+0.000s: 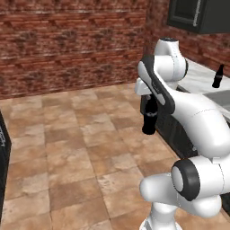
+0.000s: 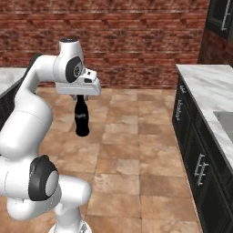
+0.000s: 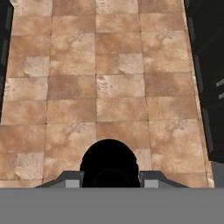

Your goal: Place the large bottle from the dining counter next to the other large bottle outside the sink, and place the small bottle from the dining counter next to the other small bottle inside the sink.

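The claw is clamped on the large bottle's neck, carrying it over the floor toward the sink counter; both placements remain undone.

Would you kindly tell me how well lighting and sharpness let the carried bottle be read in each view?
Left base view: the large bottle is a soft black silhouette half behind the arm. Right base view: it hangs from the gripper, pale label faintly legible, slightly blurred. Hand view: a featureless black dome, without glare or detail.

Upright black large bottle, gripper-held
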Motion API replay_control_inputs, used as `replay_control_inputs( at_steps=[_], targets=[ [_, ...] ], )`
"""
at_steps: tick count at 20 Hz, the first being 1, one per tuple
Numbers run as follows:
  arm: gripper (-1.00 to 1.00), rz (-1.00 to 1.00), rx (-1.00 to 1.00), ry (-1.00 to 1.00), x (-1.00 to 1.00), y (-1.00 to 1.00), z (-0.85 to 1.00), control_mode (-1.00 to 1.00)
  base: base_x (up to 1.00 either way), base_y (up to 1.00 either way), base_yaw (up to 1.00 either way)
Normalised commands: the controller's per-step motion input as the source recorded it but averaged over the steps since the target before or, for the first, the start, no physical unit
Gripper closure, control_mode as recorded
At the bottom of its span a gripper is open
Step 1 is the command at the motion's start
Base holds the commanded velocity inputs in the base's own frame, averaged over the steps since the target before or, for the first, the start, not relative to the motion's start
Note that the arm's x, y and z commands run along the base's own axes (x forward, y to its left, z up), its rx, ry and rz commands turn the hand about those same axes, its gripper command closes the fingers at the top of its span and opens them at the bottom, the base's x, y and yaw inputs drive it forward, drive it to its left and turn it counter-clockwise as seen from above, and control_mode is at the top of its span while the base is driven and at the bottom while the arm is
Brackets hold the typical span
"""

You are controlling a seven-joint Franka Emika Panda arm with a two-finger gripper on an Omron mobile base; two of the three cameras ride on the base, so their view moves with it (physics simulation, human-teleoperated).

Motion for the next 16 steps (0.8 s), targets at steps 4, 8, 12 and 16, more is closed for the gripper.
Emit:
replay_control_inputs(
  at_steps=[4,8,12,16],
  targets=[
    [1.00,0.00,0.00,0.00,0.00,0.00,0.00,1.00,0.00,0.00,-0.24],
    [1.00,0.00,0.00,0.00,0.00,0.00,0.00,1.00,0.00,0.00,-0.24],
    [1.00,0.00,0.00,0.00,0.00,0.00,0.00,1.00,0.00,0.00,-0.25],
    [1.00,0.00,0.00,0.00,0.00,0.00,0.00,1.00,0.00,0.00,-0.25]
  ],
)
